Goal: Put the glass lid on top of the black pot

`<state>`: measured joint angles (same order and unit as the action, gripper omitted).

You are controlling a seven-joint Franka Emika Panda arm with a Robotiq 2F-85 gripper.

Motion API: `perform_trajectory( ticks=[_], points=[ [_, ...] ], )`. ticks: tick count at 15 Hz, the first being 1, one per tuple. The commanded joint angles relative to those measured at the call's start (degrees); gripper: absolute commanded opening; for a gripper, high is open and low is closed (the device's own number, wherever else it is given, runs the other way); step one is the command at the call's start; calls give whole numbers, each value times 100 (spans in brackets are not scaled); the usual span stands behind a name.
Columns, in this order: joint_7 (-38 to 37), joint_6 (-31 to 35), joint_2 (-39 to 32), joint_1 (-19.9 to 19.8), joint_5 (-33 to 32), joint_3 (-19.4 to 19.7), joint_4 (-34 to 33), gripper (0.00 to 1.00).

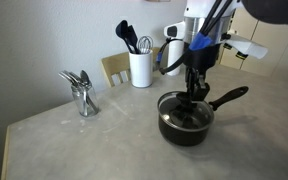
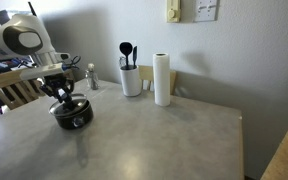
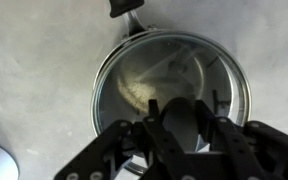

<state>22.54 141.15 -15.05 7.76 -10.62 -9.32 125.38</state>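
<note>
End effector [image 3: 187, 115] directly above glass lid [image 3: 162, 68], jaws flanking knob [image 3: 189, 124]; pinching it. Lid not yet seated on black pot [image 1: 184, 129] beneath it, on desk [image 1: 79, 140].

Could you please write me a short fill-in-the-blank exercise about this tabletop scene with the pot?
1. The gripper is directly ___ the black pot.
2. The glass lid has a thin rim made of ___.
3. The utensil holder beside the paper towel roll is ___ in colour.
Missing words: above; metal; white.
</note>
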Motion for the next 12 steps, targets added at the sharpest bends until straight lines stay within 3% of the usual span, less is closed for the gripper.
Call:
perform_trajectory(
  ticks=[1, 12],
  points=[
    [307, -176, 1, -194, 117, -15, -88, 14],
    [277, -283, -155, -144, 133, -160, -109, 14]
  ],
)
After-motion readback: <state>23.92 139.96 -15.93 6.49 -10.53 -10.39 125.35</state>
